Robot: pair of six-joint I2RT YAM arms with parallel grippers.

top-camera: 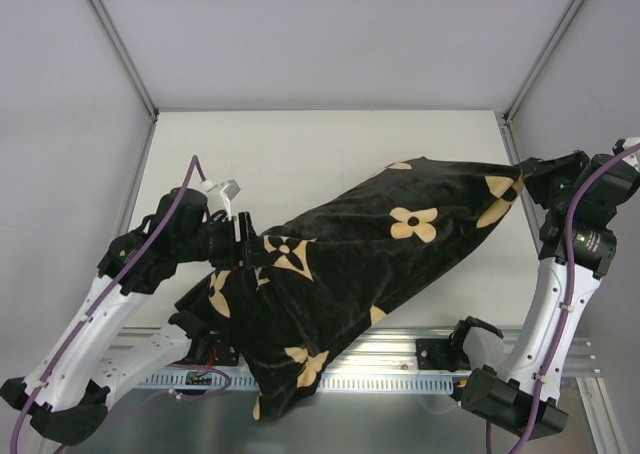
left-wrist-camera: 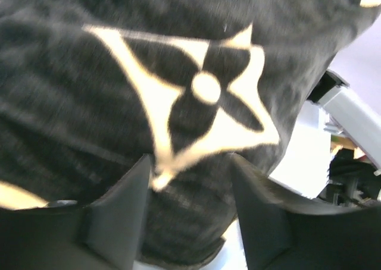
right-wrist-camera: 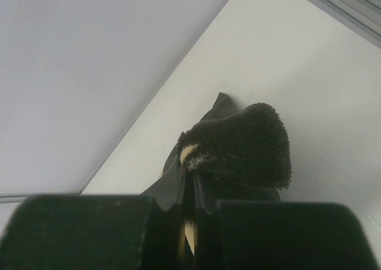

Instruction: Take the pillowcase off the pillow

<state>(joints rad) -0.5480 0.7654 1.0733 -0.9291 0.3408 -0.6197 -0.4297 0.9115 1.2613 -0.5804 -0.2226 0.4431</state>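
Observation:
The black pillowcase (top-camera: 380, 244) with tan flower and star motifs lies stretched diagonally across the table, bulging as if filled. The white pillow is hidden. My right gripper (top-camera: 522, 186) is shut on the case's far right corner; the wrist view shows the fabric (right-wrist-camera: 250, 145) pinched between the closed jaws of the right gripper (right-wrist-camera: 191, 181). My left gripper (top-camera: 248, 246) is at the case's left side. In its wrist view the left gripper (left-wrist-camera: 189, 163) has its fingers apart, with the fabric (left-wrist-camera: 89, 91) beyond their tips and nothing between them.
The case's lower end (top-camera: 280, 394) hangs over the aluminium rail (top-camera: 400, 359) at the table's near edge. The white tabletop (top-camera: 300, 154) shows behind the case. Enclosure walls and corner posts (top-camera: 120, 54) stand at left, right and back.

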